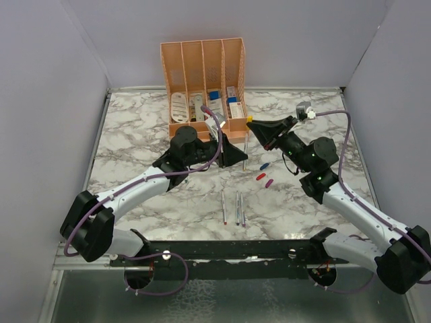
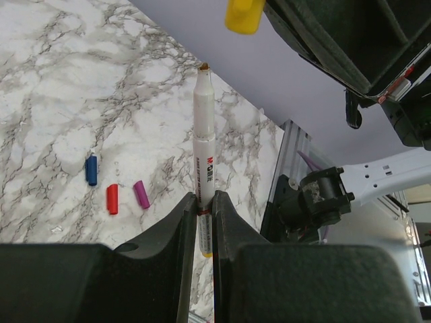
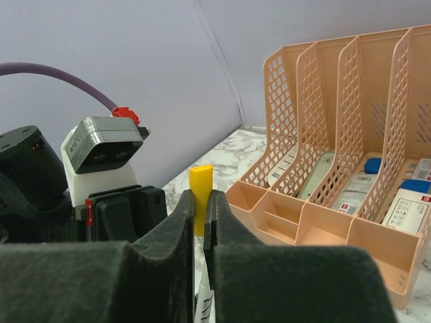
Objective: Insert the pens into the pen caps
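1. Top view: near the middle of the marble table, the left gripper is closed narrowly on one pen. The pen runs near to far, with its tip towards the far side. Just beyond that tip, the right gripper pinches the yellow cap, in front of the peach organizer at the far edge. Three loose pens lie side by side nearer the arm bases. A blue cap, a red cap and a magenta cap lie between those pens and the grippers, slightly to the right. I cannot find a green cap or a fifth pen here.

2. Left wrist view: the fingers clamp the pen low on its barrel, and most of its length stands free above them. Its tip points at the yellow cap but is clearly apart from it and a little to one side of the cap's mouth. The three loose caps lie on the marble to the left, all uncapped.

3. Right wrist view: the jaws are nearly together on the yellow cap, gripping its lower part so its top shows above the fingers. The organizer is to the right.

4. Progress, as I judge it: no pen is visibly capped. The yellow pairing is at the lining-up stage and has not been pushed home. At least three more pens and three more caps are left after it.
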Controlling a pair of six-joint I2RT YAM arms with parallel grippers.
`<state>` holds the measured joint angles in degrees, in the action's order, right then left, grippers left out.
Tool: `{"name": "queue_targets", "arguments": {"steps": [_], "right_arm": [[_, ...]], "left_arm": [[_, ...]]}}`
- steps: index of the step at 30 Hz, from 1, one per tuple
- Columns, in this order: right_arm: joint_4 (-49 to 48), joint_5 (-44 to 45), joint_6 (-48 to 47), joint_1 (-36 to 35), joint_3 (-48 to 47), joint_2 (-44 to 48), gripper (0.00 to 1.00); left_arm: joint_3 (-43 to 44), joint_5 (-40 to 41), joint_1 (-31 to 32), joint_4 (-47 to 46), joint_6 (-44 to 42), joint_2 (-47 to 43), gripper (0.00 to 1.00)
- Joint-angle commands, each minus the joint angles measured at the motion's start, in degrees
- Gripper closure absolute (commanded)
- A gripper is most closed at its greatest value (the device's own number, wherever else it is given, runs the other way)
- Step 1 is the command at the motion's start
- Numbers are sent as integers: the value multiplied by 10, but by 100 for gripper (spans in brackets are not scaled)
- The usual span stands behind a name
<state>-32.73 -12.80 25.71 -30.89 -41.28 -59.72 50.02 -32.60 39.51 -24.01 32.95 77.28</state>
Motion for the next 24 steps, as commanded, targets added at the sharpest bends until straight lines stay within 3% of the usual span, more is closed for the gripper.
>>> {"name": "queue_targets", "arguments": {"steps": [1,24], "right_arm": [[-27,-16,2,-1,2,-7,99],[-27,3,1,-1,12,-3,99]], "left_arm": [[20,-26,5,-20,-6,-5,100],[26,-7,7,-20,-8,-15,100]]}}
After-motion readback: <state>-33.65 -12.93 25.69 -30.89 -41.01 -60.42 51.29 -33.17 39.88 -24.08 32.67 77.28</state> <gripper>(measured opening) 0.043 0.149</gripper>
